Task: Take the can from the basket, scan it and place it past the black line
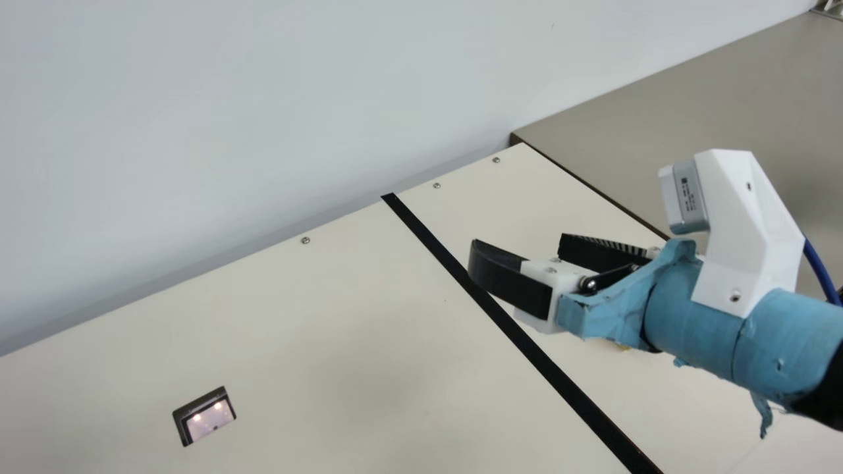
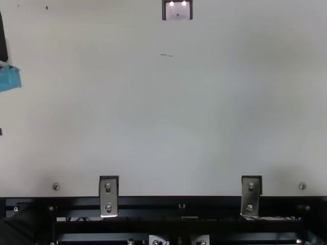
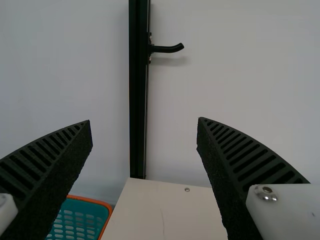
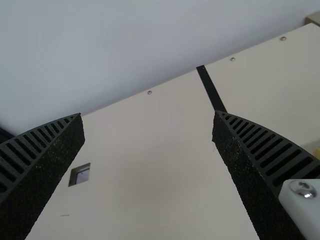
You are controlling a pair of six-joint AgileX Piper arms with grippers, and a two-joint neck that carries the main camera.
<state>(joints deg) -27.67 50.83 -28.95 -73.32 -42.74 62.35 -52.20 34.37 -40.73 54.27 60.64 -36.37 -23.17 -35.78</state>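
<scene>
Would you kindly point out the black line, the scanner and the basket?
Black line (image 1: 535, 355): main view, middle of the strip.
Scanner (image 1: 211, 421): main view, its glass window.
Basket (image 3: 82, 207): left wrist view, its teal wall.

- I count one cream, flat-topped table (image 1: 355, 316).
- One long, straight black line (image 1: 546, 362), on its right side.
- One black-framed, square glass scanner window (image 1: 209, 421), two bright spots in it.
- I get three small, round silver screws (image 1: 436, 185) along the far edge in my main view, and two round silver screws (image 2: 56, 187) by the near edge from above.
- Two upright metal brackets (image 2: 112, 198) at the near edge, one left, one right.
- One teal plastic basket with an orange rim (image 3: 82, 199).
- One black upright post (image 3: 138, 100), one curved black handle (image 3: 167, 49).
- My two grippers, left (image 2: 9, 79) and right (image 1: 520, 249), have two black ribbed fingers each.
</scene>
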